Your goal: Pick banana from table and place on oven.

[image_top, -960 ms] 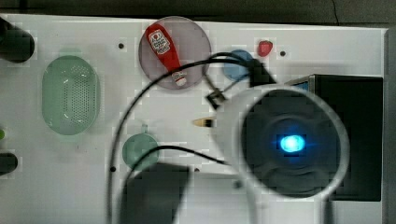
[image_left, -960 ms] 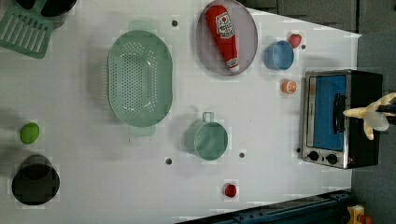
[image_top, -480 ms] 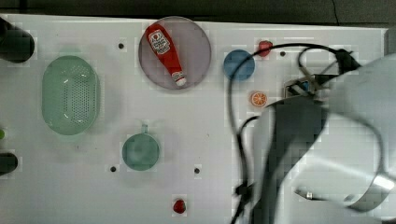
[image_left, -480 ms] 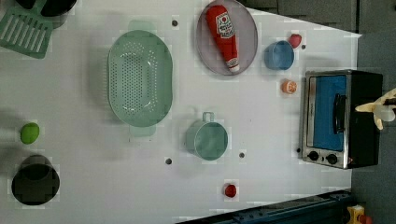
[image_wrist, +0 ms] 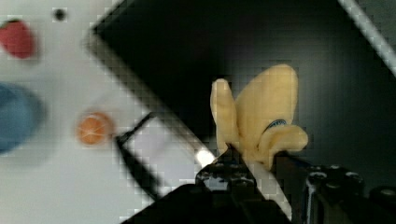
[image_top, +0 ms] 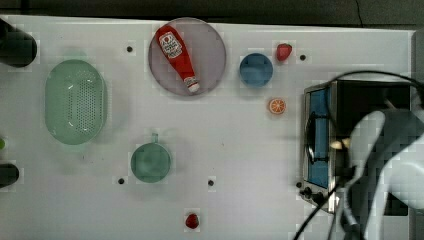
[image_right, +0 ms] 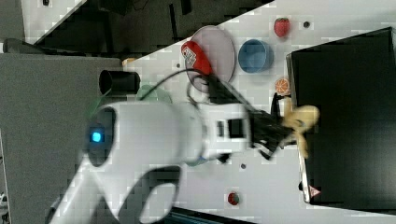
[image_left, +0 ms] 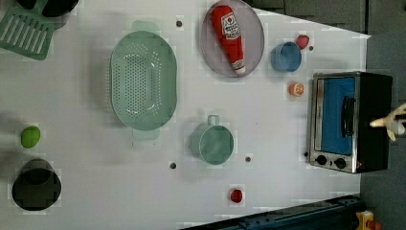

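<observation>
One banana point(image_wrist: 261, 116) sits clamped in the gripper point(image_wrist: 261, 170), now carried over the oven point(image_right: 345, 116)'s black top rather than beside its door as a second ago; only lowering and release seem left.
</observation>
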Available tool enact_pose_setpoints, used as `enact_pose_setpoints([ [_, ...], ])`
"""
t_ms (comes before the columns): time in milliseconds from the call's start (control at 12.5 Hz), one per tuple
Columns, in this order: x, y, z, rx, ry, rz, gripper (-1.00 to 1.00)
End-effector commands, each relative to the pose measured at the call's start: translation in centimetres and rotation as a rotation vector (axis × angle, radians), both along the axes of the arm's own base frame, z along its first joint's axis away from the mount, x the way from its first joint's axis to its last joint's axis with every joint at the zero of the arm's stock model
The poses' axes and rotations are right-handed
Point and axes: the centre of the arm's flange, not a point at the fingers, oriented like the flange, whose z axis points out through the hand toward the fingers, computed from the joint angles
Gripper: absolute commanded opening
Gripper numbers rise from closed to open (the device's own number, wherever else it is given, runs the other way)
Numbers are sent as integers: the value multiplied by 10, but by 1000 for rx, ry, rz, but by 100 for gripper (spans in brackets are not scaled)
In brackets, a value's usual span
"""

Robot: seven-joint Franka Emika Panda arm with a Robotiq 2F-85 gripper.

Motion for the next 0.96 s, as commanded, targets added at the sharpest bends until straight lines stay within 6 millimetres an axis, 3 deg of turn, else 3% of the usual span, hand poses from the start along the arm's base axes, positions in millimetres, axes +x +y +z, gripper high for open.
enact_pose_setpoints([
  [80, -15, -30, 8, -26, -22, 120, -43],
  [240, -15, -39, 0, -32, -41, 121, -2],
  [560, -14, -34, -9, -13, -36, 123, 89],
  [640, -13, -34, -5, -16, -42, 125, 100],
  [800, -4, -21, 16, -16, -70, 152, 100],
  [960, 10, 16, 44, 19, -91, 146, 100],
])
